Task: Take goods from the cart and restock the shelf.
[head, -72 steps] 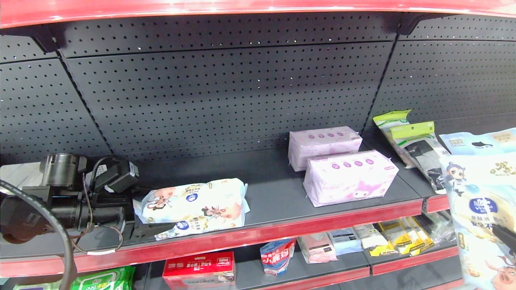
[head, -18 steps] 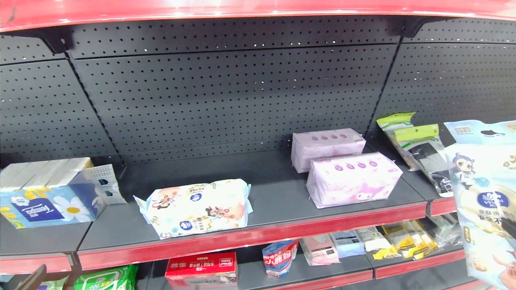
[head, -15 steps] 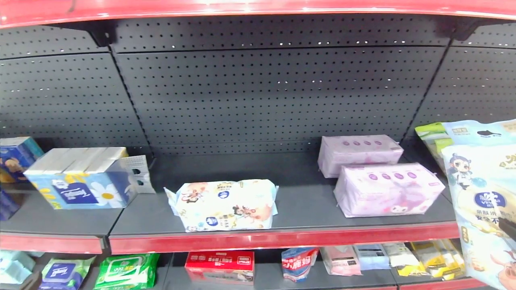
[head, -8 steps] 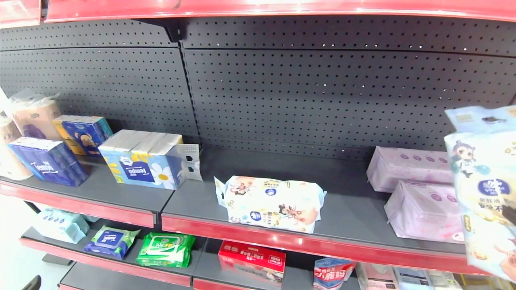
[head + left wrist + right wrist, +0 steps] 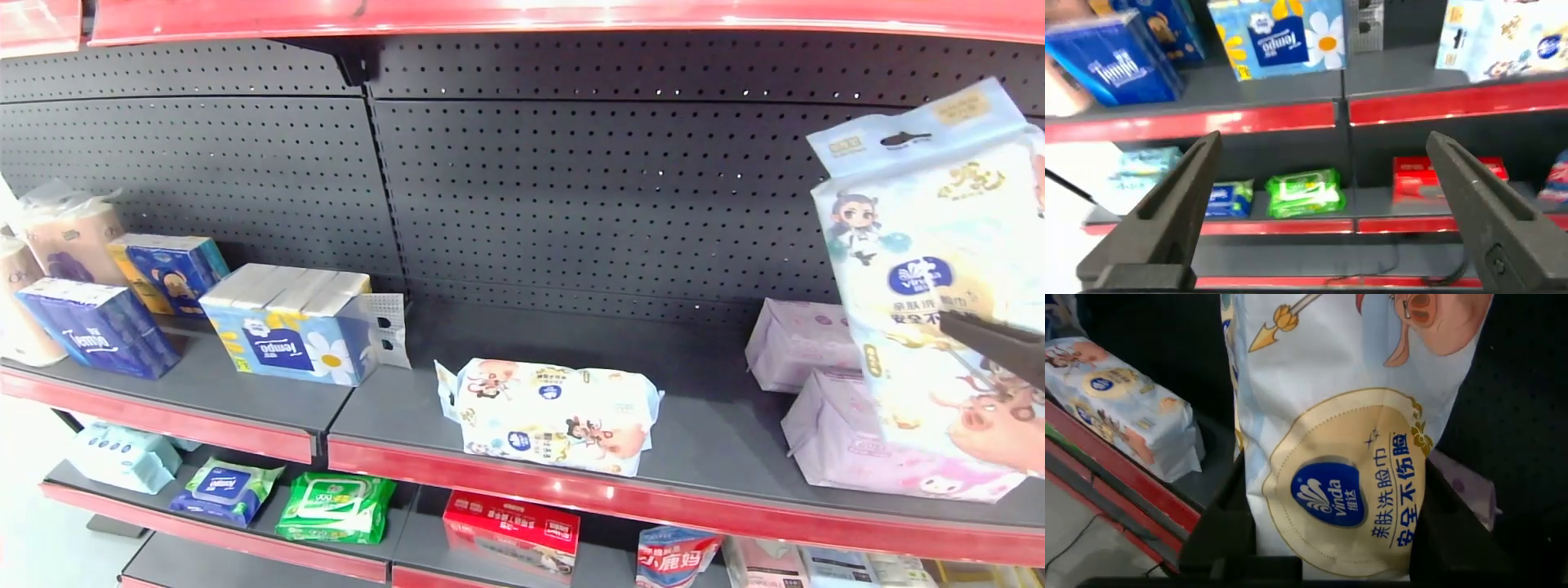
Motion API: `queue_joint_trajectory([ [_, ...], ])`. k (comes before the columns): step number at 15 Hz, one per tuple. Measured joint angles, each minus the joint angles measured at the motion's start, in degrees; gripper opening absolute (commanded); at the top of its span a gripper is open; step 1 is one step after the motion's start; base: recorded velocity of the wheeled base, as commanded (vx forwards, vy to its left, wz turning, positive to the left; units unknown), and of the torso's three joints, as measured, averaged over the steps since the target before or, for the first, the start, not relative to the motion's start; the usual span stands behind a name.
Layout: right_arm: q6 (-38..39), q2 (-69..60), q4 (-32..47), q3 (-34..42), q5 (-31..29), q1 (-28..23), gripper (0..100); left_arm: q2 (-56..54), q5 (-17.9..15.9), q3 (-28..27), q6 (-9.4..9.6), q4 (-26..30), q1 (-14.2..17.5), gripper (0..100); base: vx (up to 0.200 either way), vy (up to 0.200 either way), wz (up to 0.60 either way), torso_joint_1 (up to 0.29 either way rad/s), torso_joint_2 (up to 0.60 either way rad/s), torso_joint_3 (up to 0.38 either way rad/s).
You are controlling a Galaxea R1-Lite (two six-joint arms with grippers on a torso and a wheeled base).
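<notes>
My right gripper [image 5: 992, 343] is shut on a tall white cartoon-printed tissue pack [image 5: 931, 261], held upright in the air at the right, in front of the black shelf [image 5: 718, 457] and above two pink tissue packs [image 5: 849, 441]. The right wrist view has the same pack [image 5: 1351, 449] between the jaws, above the shelf edge. A flat cartoon-printed tissue pack [image 5: 551, 415] lies mid-shelf, also seen from the right wrist [image 5: 1123, 404]. My left gripper [image 5: 1319, 212] stands open and empty, low in front of the lower shelves.
Blue daisy-printed tissue box [image 5: 286, 327] and blue packs [image 5: 98, 327] sit on the left shelf section. Bare shelf lies between the cartoon pack and the pink packs. Lower shelves hold a green pack [image 5: 335, 506] and a red box [image 5: 510, 527]. A red upper shelf edge [image 5: 522, 16] runs overhead.
The head camera has swung left, bringing the left shelf section into view. My right gripper has lifted the held tissue pack upward. The left arm, by the mid-shelf pack earlier, has left the head view.
</notes>
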Motion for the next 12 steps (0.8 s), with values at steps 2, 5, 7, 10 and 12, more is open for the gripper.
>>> queue_joint_trajectory([
  [2, -0.37, 4.88, -0.29, -3.69, -0.16, 4.05, 0, -2.12, 0.49, 0.74, -3.06, -1.1, -0.01, 100, 0.0, 0.0, 0.0, 0.0, 0.0, 0.0],
  [5, -1.24, 11.28, -0.57, -7.83, -0.18, 8.68, 0, -3.35, 0.77, 1.73, -7.61, -2.72, 0.0, 100, 0.0, 0.0, 0.0, 0.0, 0.0, 0.0],
  [7, -1.35, 14.69, -0.76, -9.65, -0.18, 10.85, 0, -3.66, 3.51, 2.36, -10.14, -2.67, 0.0, 100, 0.0, 0.0, 0.0, 0.0, 0.0, 0.0],
  [10, -1.38, 16.94, -0.95, -9.87, -0.13, 12.12, 0, -3.83, 14.65, 3.89, -10.45, -2.3, 0.0, 100, 0.0, 0.0, 0.0, 0.0, 0.0, 0.0],
  [12, -1.35, 17.59, -0.95, -9.94, -0.11, 12.18, 0, -3.78, 16.66, 4.29, -10.09, -0.5, 0.68, 100, 0.0, 0.0, 0.0, 0.0, 0.0, 0.0],
])
